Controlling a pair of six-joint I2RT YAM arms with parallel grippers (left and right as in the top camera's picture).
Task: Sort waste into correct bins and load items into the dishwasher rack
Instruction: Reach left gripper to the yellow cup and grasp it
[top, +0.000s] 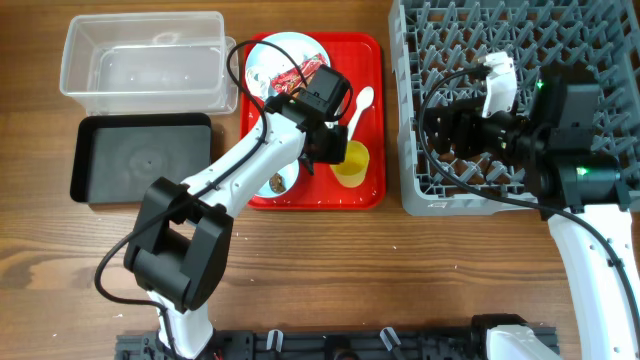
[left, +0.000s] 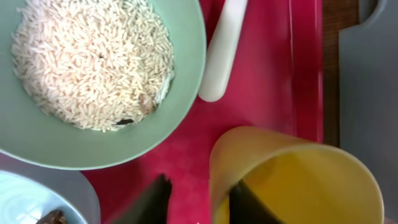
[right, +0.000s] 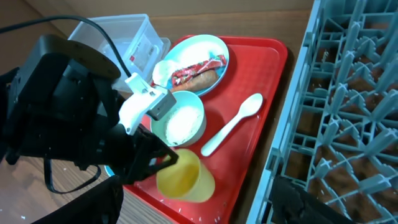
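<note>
While straddling the wall of the small yellow cup, spread apart rather than clamped: left gripper, one finger outside at the cup's 9 o'clock with a strip of red between, the other down inside the mouth. Cup upright at 5 o'clock on the red serving tray, close to the rim.

At 12 o'clock on that tray, light blue round plate, bearing red shiny snack wrapper, orange carrot-like stick tucked against the wrapper, and crumpled white paper at the plate's 8 o'clock edge as seen from overhead. Near tray centre, pale green bowl heaped with white rice grains, at 10 o'clock from the cup, close but apart. At 7 o'clock on the tray, just beside the green one, light blue bowl holding small brown lump. At 3 o'clock, white plastic spoon, flat between plate and cup, scoop toward 12 o'clock.

On the wooden table, at 10 o'clock, clear plastic tub; at 9 o'clock, just beside it, black tray. At 2 o'clock, dishwasher rack, well apart from both bins.

Above the rack's 9 o'clock side, right gripper, dark against dark pegs; parted.
</note>
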